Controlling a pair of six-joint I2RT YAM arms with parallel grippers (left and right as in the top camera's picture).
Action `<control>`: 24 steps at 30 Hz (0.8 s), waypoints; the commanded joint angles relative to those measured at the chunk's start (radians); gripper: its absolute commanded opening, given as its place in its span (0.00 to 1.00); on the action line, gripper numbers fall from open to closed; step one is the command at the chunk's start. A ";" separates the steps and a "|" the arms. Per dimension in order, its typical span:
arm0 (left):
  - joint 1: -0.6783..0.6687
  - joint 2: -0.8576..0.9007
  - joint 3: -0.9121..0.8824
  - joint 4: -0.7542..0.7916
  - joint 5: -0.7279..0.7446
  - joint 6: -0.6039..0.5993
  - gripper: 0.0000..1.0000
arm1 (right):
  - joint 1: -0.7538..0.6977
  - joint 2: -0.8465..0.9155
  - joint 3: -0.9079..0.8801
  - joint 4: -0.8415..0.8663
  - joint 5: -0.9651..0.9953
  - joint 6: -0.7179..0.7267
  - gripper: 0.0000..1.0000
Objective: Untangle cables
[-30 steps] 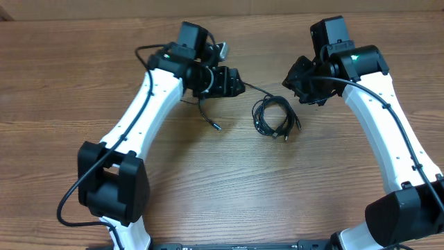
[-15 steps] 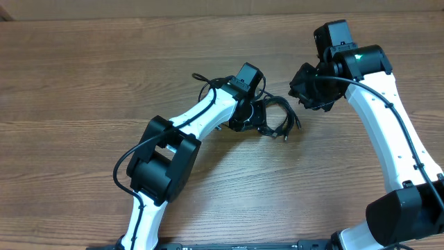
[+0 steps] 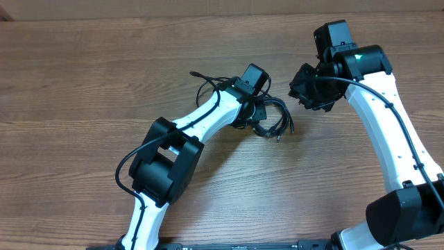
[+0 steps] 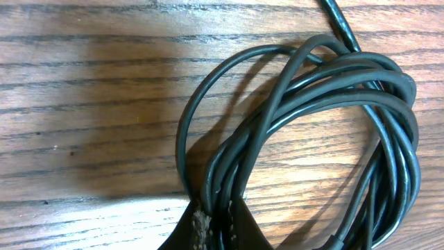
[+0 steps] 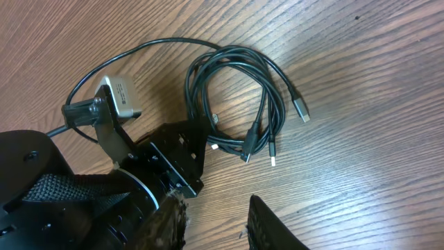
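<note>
One coiled bundle of cables lies on surface.
Overhead: left fingers at bundle's left edge; right fingers up-right of bundle, apart from it.
Left wrist: fingers closed, pinching several strands at bundle's lower edge.
Right wrist: fingers parted, nothing between; bundle beyond them, metal plug tips on bundle's right side.

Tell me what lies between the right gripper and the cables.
Only bare table: the overhead view shows a short strip of wood between the right gripper and the cables, nothing on it.
</note>
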 commanded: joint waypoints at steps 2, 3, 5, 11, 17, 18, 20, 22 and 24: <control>0.040 -0.020 0.043 -0.093 0.119 0.123 0.04 | -0.003 0.003 -0.005 0.006 -0.013 -0.066 0.28; 0.079 -0.057 0.080 -0.138 0.226 0.247 0.04 | -0.003 0.003 -0.004 0.029 -0.105 -0.158 0.28; 0.118 -0.094 0.108 -0.165 0.338 0.386 0.04 | -0.002 0.003 -0.004 0.056 -0.218 -0.229 0.28; 0.270 -0.182 0.117 -0.333 0.692 0.970 0.04 | 0.005 0.003 -0.005 0.101 -0.395 -0.290 0.29; 0.300 -0.182 0.114 -0.480 0.695 1.203 0.04 | 0.100 0.026 -0.005 0.137 -0.303 -0.126 0.29; 0.296 -0.182 0.114 -0.481 0.695 1.202 0.04 | 0.129 0.040 -0.005 0.148 -0.289 -0.069 0.29; 0.295 -0.182 0.114 -0.481 0.694 1.186 0.04 | 0.165 0.070 -0.005 0.143 -0.229 0.034 0.28; 0.295 -0.181 0.114 -0.478 0.683 1.121 0.04 | 0.179 0.095 -0.005 0.147 -0.222 0.076 0.27; 0.296 -0.181 0.114 -0.477 0.684 1.079 0.04 | 0.179 0.098 -0.005 0.156 -0.222 0.090 0.27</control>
